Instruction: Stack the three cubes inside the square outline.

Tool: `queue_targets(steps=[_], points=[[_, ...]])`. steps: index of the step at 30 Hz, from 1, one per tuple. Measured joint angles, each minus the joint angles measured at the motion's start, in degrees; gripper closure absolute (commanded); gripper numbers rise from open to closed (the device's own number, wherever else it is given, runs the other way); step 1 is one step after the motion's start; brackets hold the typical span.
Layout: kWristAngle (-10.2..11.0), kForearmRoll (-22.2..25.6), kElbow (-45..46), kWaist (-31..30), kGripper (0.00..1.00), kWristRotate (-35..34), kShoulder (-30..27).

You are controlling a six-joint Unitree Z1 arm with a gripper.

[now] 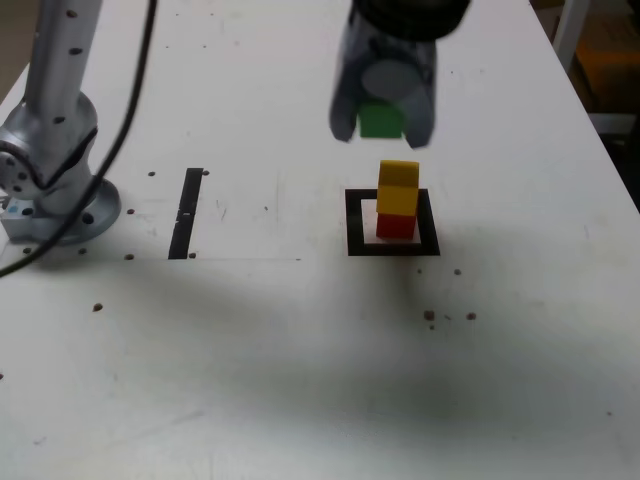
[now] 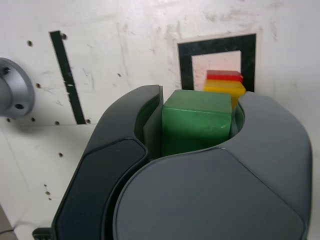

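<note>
Exterior view: your jaws [image 1: 383, 125] pinch the green cube [image 1: 381, 120] above the yellow cube [image 1: 398, 188], stacked on the red cube [image 1: 396, 226] inside the square outline [image 1: 356, 223].

You have bare, scuffed white counter [image 1: 250, 340] around the black border, and open air between the flat-faced green block and the yellow one; your smooth grey jaws curve round it.

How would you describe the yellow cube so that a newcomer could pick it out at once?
On the white table, find the thick black square outline, on the exterior view's right of the thin black strip. Inside it stands a red cube, and the yellow cube sits on top. Unlike the red one, it is off the table; unlike the green cube, it is outside the gripper.
</note>
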Motion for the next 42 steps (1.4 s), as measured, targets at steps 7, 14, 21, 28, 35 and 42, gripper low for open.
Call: queue_targets(steps=[7,14,21,28,35,42], points=[[-0.55,0.0,-3.11,-1.27,0.83,0.15,3.27],[0.6,0.0,-3.25,-1.34,0.83,0.63,4.6],[1.01,0.0,-3.01,-1.34,0.83,0.97,5.22],[0.19,0.0,-2.27,-1.18,0.83,0.98,5.4],[0.16,-0.09,-2.26,-1.17,0.75,1.32,5.47],[0.33,-0.16,-2.47,-1.16,0.52,1.62,6.12]])
